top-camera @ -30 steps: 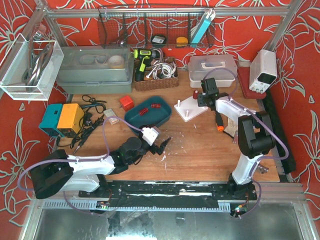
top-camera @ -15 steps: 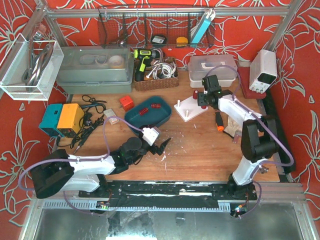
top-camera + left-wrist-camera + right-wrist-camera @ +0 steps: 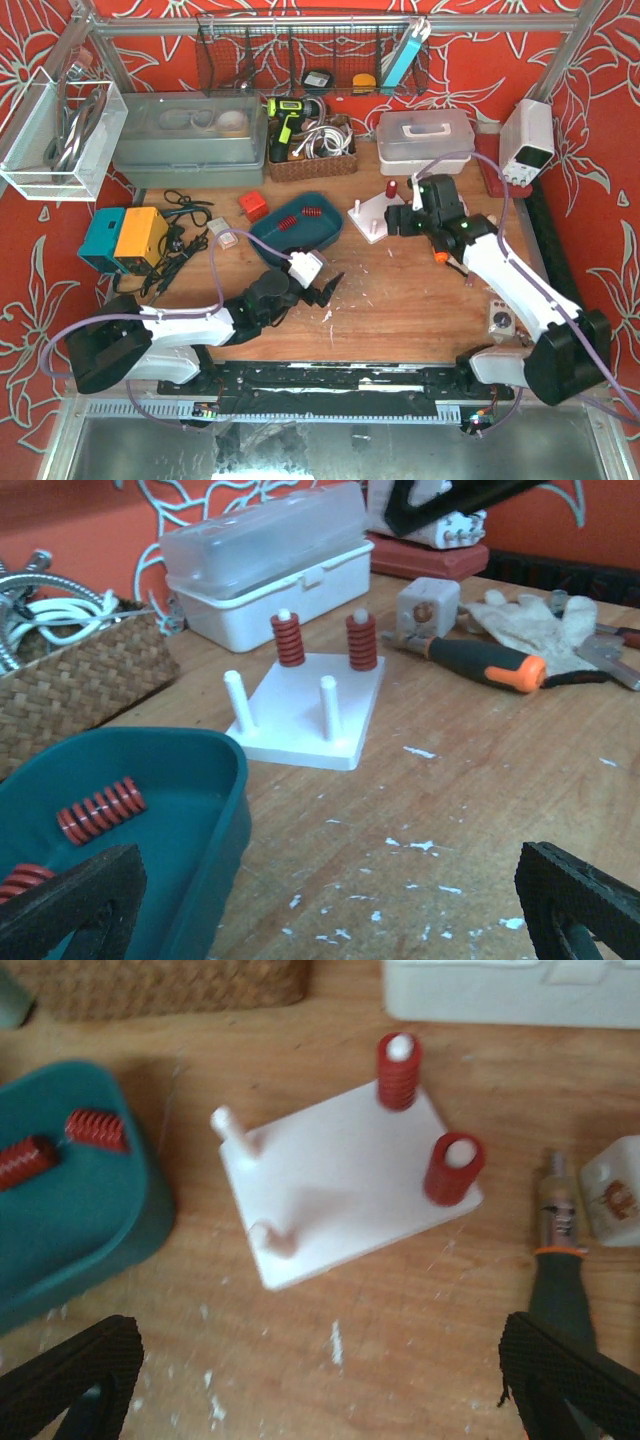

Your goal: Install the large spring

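Large spring (image 3: 454, 1168): seated upright over a peg at one corner of the white base (image 3: 340, 1185); the peg's white tip is seen through its top; it is touched by no finger.
Smaller spring (image 3: 399, 1070): set on the neighbouring peg of the base, on the side toward the white lidded box (image 3: 510, 990); the other two pegs are left uncovered.
Right gripper (image 3: 320, 1375): held above the table on the near side of the base; its jaws are spread wide and nothing is held between them; only the black fingertips (image 3: 70, 1370) are shown, cut off at the lower corners of the wrist view.
Left gripper (image 3: 325, 910): kept well apart from the base, low over the table; its jaws are parted fully and nothing is gripped; its fingers are likewise cropped at the lower corners.
Teal tray (image 3: 70, 1210): placed near the base, on the left arm's side; two loose red springs (image 3: 97, 1128) are laid in it; one is cut by the frame edge in the left wrist view.
Screwdriver (image 3: 555, 1260): laid just beside the base, on the large spring's side; a black grip with an orange band is seen; its tip cannot be made out.
White cube (image 3: 615, 1190): set beyond the screwdriver from the base; a brownish print is carried on one face, too blurred to be read; part is cut off by the frame edge.
Writing: the front of the white instrument (image 3: 527, 140), well apart from the base, is shown too small in the top view for any lettering to be read.
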